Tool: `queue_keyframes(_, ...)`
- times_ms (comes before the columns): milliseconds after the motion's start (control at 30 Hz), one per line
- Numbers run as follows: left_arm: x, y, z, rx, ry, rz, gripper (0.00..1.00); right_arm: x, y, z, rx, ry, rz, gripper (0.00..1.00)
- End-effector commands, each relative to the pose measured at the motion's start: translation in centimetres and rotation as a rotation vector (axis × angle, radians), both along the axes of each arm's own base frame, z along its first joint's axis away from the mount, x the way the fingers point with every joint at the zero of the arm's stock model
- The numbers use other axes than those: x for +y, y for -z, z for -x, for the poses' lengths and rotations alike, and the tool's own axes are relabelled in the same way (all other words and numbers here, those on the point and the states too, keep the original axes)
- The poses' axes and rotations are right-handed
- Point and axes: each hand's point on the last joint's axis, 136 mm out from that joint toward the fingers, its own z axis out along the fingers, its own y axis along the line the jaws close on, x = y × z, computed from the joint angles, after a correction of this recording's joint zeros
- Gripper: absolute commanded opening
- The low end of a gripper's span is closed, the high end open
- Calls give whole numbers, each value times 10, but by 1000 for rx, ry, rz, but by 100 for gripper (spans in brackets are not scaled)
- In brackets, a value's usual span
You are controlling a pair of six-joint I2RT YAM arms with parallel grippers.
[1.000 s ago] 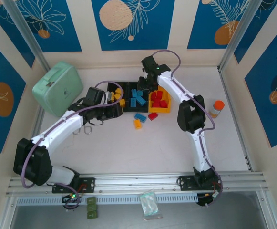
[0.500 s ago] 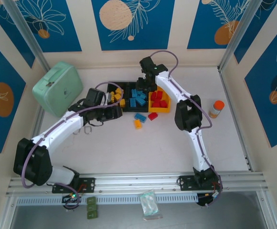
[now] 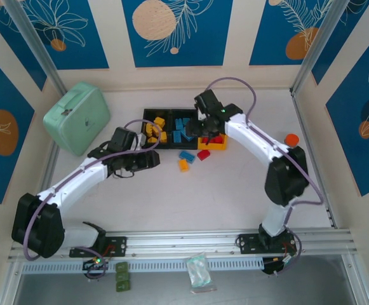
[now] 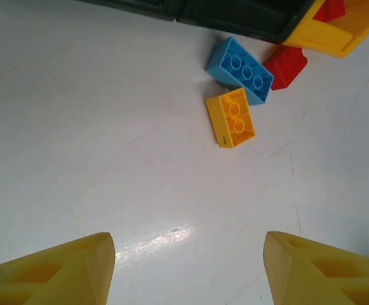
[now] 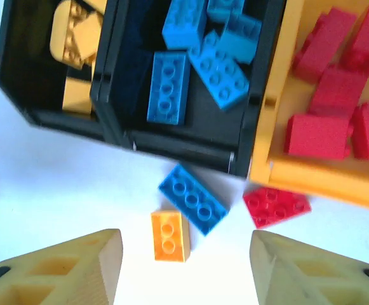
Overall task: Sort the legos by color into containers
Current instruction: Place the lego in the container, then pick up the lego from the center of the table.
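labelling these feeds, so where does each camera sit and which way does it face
Top external: above and behind the arm bases, looking down on the table, left arm, right arm, three bins and mint-green case.
Left wrist: on the left arm, facing down at the table; open left fingers at the bottom, a yellow brick, blue brick and red brick ahead.
Right wrist: on the right arm, facing down over the bins' near edge; open right fingers at the bottom.
Shared: both wrist views show those three bricks.

Glossy moulded plastic legos (image 4: 233,117); smooth, slightly shiny white table (image 4: 108,165); plastic bins (image 5: 190,143).
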Motion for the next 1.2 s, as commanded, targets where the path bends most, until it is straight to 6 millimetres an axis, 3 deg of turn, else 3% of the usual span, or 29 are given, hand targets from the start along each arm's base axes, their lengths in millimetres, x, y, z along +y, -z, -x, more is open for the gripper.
queue_keyframes(0, -6, -5, 10, -5, 12, 63, 63, 3, 17, 25, 17, -6, -17, 56)
queue_keyframes(233, -2, 8, 27, 23, -11, 70, 63, -1, 36, 68, 34, -12, -18, 56)
queue_keyframes(500, -6, 12, 34, 24, -5, 76, 63, 9, 48, 86, 29, -39, -6, 62)
queue_keyframes(767, -7, 13, 37, 23, -9, 81, 63, 22, 69, 83, 53, -52, 10, 67)
queue_keyframes(1167, -2, 19, 41, 36, -18, 55, 63, 48, 104, 56, 72, -80, 81, 69)
